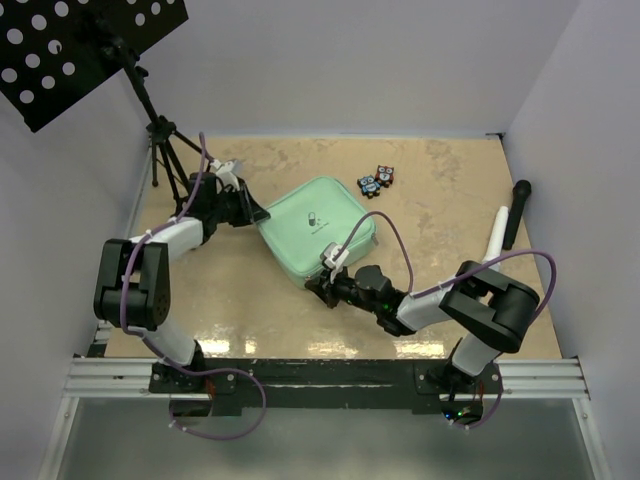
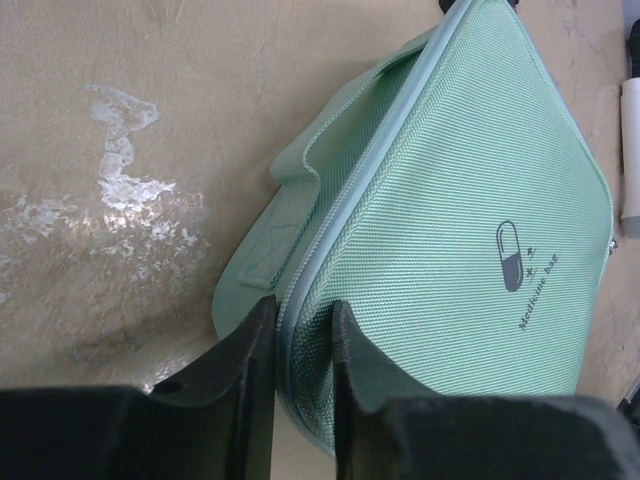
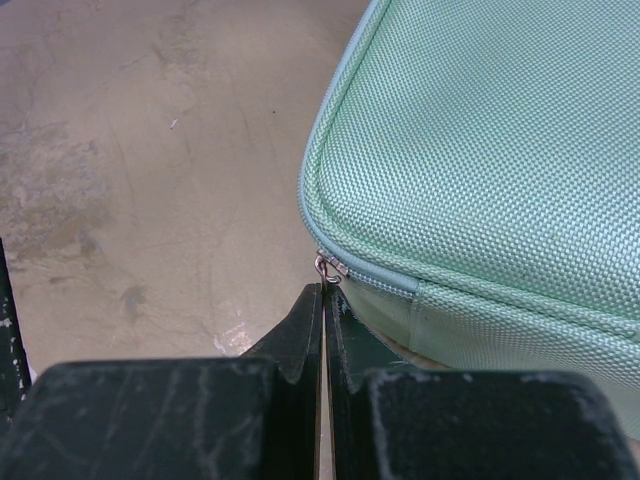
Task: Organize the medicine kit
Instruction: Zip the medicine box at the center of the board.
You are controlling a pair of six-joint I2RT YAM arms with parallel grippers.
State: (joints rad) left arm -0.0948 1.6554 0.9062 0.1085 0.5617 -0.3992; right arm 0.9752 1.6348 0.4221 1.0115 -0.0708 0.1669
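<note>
Step now: the zip looks still open along the left side, so this looks like the middle, or the very start, of the zipping step.
Medicine kit [image 1: 318, 232]: the green case lies flat in the middle of the table [image 1: 440, 190], lid up, pill mark on top.
Left gripper [image 2: 304, 345]: its fingers sit a little apart with the case's left corner seam between them; it seems to pinch the edge.
Right gripper [image 3: 325, 312]: its fingers are pressed together at the near corner, right by the little zip pull [image 3: 328, 266]. I think they hold its tab, but I cannot tell.
Next move: hold the case still on the left; pull slowly along the zip line.
Table: tan, blotchy, shiny near the front.
Room: plain white walls; black stand [image 1: 160, 140] far left; two small owl toys [image 1: 377, 180] just beyond the case; a black and white pen-like tool [image 1: 505, 225] at the right.
</note>
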